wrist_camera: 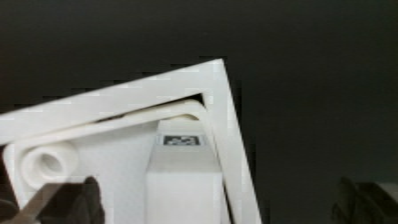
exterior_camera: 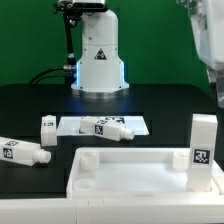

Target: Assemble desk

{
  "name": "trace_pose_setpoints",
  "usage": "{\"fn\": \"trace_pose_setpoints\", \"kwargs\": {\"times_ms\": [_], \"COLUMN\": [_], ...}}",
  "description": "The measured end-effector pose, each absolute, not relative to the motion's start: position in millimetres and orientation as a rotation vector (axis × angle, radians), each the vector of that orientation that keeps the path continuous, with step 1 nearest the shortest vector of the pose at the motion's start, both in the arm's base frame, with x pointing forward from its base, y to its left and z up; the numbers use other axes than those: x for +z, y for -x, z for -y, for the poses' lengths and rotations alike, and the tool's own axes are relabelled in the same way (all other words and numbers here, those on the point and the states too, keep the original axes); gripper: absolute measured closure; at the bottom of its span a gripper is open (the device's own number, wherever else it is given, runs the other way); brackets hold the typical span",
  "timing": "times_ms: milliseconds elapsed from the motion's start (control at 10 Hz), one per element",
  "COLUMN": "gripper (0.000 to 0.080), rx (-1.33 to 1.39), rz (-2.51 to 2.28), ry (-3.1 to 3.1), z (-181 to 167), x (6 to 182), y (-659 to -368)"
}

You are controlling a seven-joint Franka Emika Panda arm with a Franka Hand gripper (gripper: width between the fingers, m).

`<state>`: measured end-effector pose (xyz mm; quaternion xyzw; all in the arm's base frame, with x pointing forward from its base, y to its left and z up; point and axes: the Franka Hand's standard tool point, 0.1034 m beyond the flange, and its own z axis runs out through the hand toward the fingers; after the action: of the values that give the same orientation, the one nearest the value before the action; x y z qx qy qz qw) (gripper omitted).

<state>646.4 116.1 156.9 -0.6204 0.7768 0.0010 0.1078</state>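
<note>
- The fingers (wrist_camera: 68, 200) appear in the wrist view as two dark, blurred shapes; they are spread wide apart and grasp nothing; they hover above one corner of the tabletop (exterior_camera: 140, 172).
- The tabletop, a white square tray, lies flat on the black surface (exterior_camera: 30, 105) at the front of the exterior view; a round socket (wrist_camera: 50, 160) shows inside its rim in the wrist view.
- The upright leg (exterior_camera: 203, 140) stands at the tabletop's far corner on the exterior view's right; a marker tag sits about halfway up its near face.
- The lying leg (exterior_camera: 110, 128) rests on the marker board (exterior_camera: 70, 125), behind the tabletop.
- One leg (exterior_camera: 48, 126) lies end-on to the camera just beside the marker board's end on the exterior view's left; the tagged leg (exterior_camera: 22, 152) lies on the surface further to that side, apart from the tabletop.
- The robot base (exterior_camera: 100, 55) stands at the back.
</note>
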Motion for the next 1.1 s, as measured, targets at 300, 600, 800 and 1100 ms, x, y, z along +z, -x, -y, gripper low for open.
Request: {"fn": "trace_pose_setpoints", "kwargs": {"times_ms": [300,600,800,1100], "gripper": [0.015,0.015,0.015,0.015], "rx": [-0.027,-0.029,-0.014,0.059], "rz": [-2.057,-2.025,-2.064,-2.181], "ry": [2.083,2.12,2.074,2.021], "z": [-92,-94,-83,-47], "x": [166.0,162.9,151.4,117.9], "y": [-623,-623,-606,-550]}}
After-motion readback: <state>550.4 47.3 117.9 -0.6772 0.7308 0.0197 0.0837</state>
